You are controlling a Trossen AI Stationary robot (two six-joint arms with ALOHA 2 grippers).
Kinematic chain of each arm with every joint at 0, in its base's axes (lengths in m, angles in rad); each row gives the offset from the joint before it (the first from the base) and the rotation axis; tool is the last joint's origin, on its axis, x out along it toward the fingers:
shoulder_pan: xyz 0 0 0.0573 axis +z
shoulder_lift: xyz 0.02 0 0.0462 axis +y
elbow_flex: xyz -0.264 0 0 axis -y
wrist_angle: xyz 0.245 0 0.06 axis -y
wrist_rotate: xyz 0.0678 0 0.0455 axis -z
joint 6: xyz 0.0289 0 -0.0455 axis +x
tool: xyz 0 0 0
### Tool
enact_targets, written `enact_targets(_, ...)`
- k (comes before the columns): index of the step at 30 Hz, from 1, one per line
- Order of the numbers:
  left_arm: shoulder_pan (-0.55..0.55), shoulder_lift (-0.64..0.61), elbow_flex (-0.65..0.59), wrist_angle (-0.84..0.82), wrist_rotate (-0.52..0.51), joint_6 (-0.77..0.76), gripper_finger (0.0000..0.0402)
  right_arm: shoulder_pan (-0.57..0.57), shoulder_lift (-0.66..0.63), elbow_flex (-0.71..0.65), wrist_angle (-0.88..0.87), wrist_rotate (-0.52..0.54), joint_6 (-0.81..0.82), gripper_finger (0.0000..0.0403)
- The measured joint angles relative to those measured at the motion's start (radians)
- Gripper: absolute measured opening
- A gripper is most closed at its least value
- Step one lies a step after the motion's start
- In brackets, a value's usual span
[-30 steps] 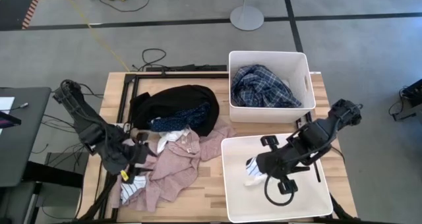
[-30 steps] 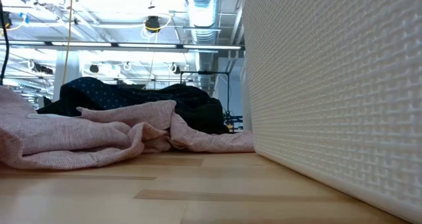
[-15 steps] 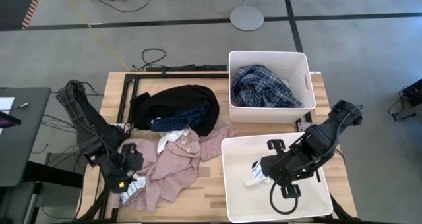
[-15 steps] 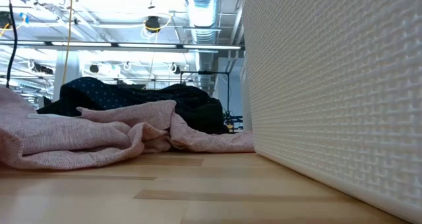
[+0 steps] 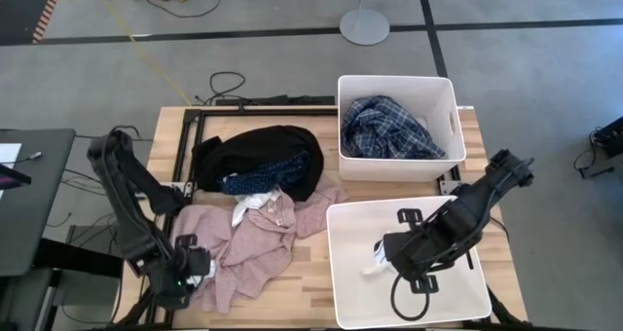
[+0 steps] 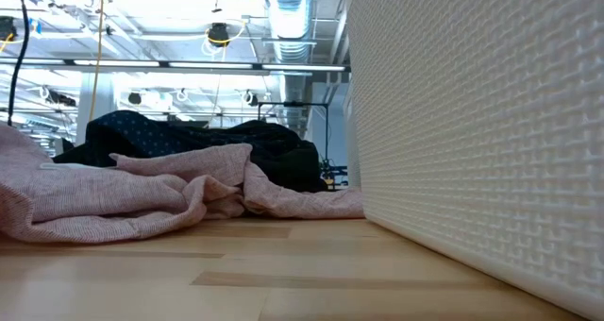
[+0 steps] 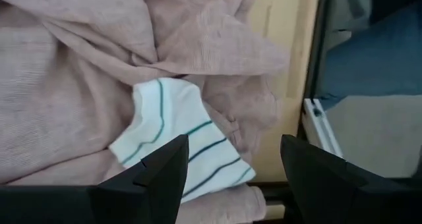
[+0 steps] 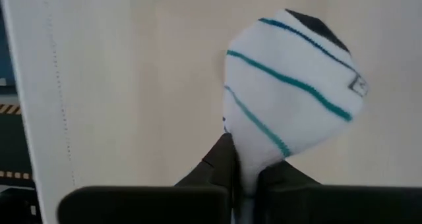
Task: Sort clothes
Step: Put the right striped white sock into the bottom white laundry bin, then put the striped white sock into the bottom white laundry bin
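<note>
My left gripper (image 5: 185,277) (image 7: 231,168) is open, just above a white sock with green stripes (image 7: 178,145) (image 5: 201,271) that lies on the near-left part of the pink garment (image 5: 258,239) (image 7: 79,85). My right gripper (image 5: 389,260) (image 8: 241,174) is inside the near white bin (image 5: 336,273), shut on a second striped sock (image 8: 290,85) (image 5: 374,261). The black garment (image 5: 258,151) and the navy dotted one (image 5: 263,178) lie in a heap at the far left. The plaid shirt (image 5: 389,127) lies in the far bin (image 5: 397,80). My right gripper pinches one end of the striped sock (image 8: 245,159) between its two fingers. The fingers come slanting from the table's right. The rest of the sock stands out beyond the fingertips over the bin floor; I cannot tell whether it touches the floor.
A small white piece (image 5: 248,202) lies between the pink garment and the dark heap. The near bin's textured wall (image 6: 472,123) fills the right of the low view, with the pink garment (image 6: 113,194) and the dark heap (image 6: 189,137) beside it. Bare wood lies along the near edge.
My left gripper has gone toward the table's near edge, along the pink garment's left side, and now stands over the striped sock there. My right gripper has stayed in the near bin with its sock, shifting only a little.
</note>
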Motion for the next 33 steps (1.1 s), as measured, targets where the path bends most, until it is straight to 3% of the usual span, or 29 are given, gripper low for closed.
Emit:
enact_targets(11,-0.029,0.18,0.0,0.037,0.049,-0.082,0.0235,0.034,0.0,-0.023,-0.001,0.088,0.063,0.0146)
enact_targets(18,-0.028,0.285,0.0,-0.056,0.022,-0.137,0.0235,0.066,0.0,-0.023,-0.005,0.145,0.105,0.0208)
enact_targets(27,-0.028,0.347,0.0,-0.16,0.026,-0.138,0.0232,0.097,0.0,-0.023,-0.004,0.181,0.116,0.0206)
enact_targets(33,-0.028,0.342,0.056,-0.253,0.019,-0.095,0.0173,0.096,0.0,-0.023,-0.003,0.207,0.11,0.0192)
